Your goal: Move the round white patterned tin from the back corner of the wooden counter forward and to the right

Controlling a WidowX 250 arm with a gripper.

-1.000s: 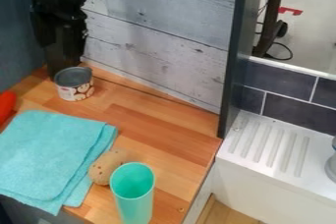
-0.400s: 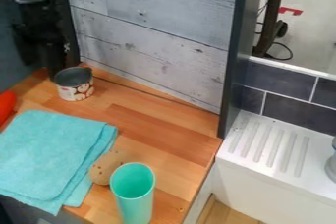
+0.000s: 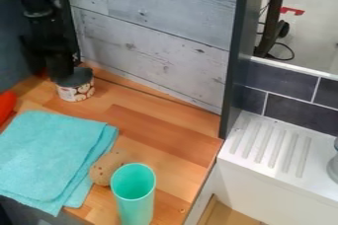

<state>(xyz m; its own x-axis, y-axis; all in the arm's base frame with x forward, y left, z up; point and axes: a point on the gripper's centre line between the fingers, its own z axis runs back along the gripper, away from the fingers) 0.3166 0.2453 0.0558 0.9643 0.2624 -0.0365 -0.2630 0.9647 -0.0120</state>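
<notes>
Landmark: can (image 3: 76, 92). Gripper (image 3: 61, 75) is at its upper-left rim in the camera view; contact unclear, can't tell if claw is released, clenched or gripping. Plank wall (image 3: 158, 41) close behind can, main obstruction. Red item (image 3: 6, 104) left of can, folded cloth (image 3: 49, 157) below-left. Speckled brown lump (image 3: 104, 168) and cup (image 3: 134, 189) well below-right, cup partly hiding lump. Ridged white drainer (image 3: 254, 169) far right of can. Can: short, cylindrical, patterned side. Cloth: teal, fuzzy. Cup: tall, smooth, mint-green. Counter (image 3: 142, 120): wood strips.
</notes>
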